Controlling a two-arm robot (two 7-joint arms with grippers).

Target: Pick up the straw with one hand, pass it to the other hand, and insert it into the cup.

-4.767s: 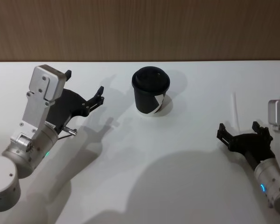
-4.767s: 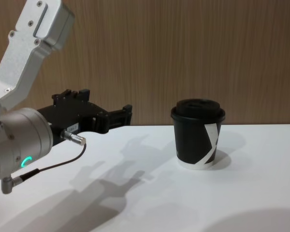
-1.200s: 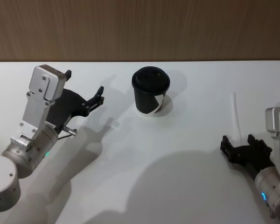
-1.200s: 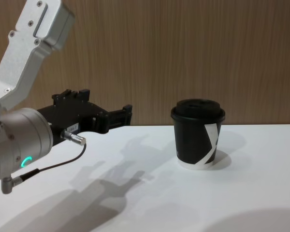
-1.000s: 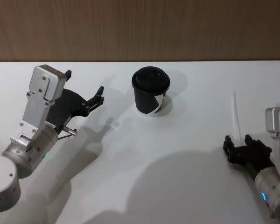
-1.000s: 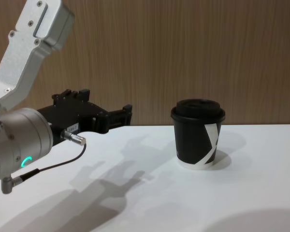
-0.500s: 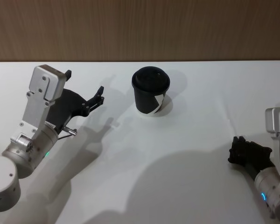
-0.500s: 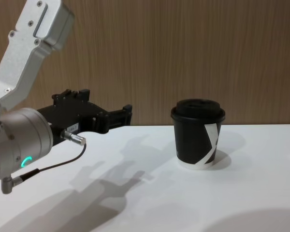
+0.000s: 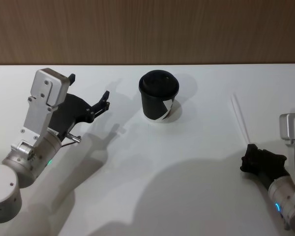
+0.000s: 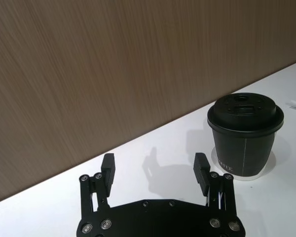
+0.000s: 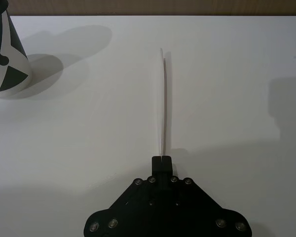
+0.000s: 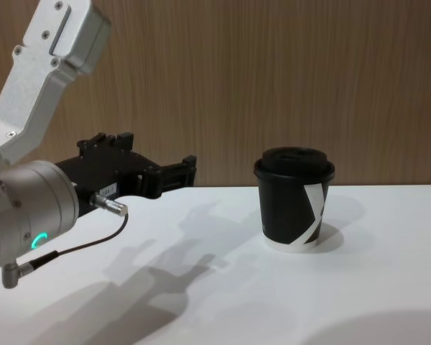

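Bench scene with two grippers, one cup and one straw.

**Cup.** The single cup (image 9: 159, 96), black with a black lid and a white diagonal stripe, stands upright on the white bench (image 9: 187, 191), towards the back and near the middle, in front of a wood-grain wall (image 9: 147, 29). From the chest view it shows in side profile (image 12: 294, 205), with its white base rim on the bench.

**Straw.** The single straw (image 9: 240, 119), thin and white, lies on the right side of the bench, well apart from the cup. Its near end is at the right gripper and its far end points towards the wall. In the right wrist view the straw (image 11: 162, 103) runs straight out from the fingertips, with a narrow shadow just beside its far end. Whether that end rests on the bench or is raised cannot be told.

**Right gripper.** The right gripper (image 9: 247, 158) sits low at the right edge of the bench, its fingers clenched on the near end of the straw (image 11: 161, 159).

**Left gripper.** The left gripper (image 9: 88, 87) hovers over the left side of the bench, pointing towards the cup and apart from it. Its two fingers (image 10: 107, 168) are spread wide and grasp nothing, and the cup (image 10: 245, 133) stands beyond them.
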